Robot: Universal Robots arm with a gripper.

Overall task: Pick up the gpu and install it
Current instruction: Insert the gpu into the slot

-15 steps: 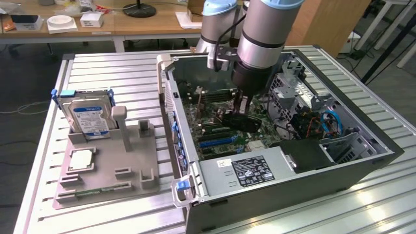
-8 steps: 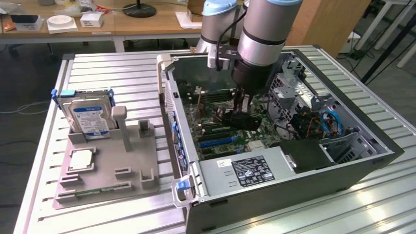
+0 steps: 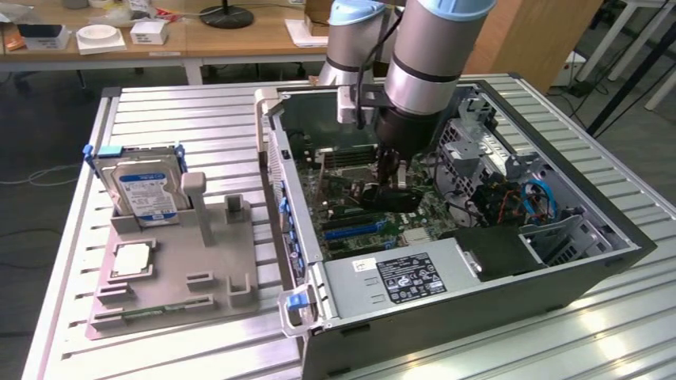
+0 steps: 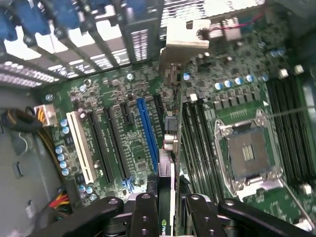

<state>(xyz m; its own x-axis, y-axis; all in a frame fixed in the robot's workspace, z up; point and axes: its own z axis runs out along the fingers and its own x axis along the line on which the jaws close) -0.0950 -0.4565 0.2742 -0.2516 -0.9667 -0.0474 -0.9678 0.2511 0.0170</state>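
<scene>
- One hard drive (image 3: 148, 194) stands upright in the grey fixture (image 3: 211, 309) on the exterior view's left.
- On the exterior view's right sits the open computer case (image 3: 476, 317).
- Inside it, I see my gripper (image 4: 170, 212), its fingers (image 4: 145, 215) clamped on the gpu (image 4: 168, 173), held edge-on over the motherboard (image 4: 118, 84), just beside the blue slot (image 4: 148, 128).

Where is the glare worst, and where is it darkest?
Exterior view: glare streaks the metal table at that view's lower right; the case interior lies shaded. Wrist view: the rear slots wash out white; the pincer gripping the gpu is dark.
</scene>
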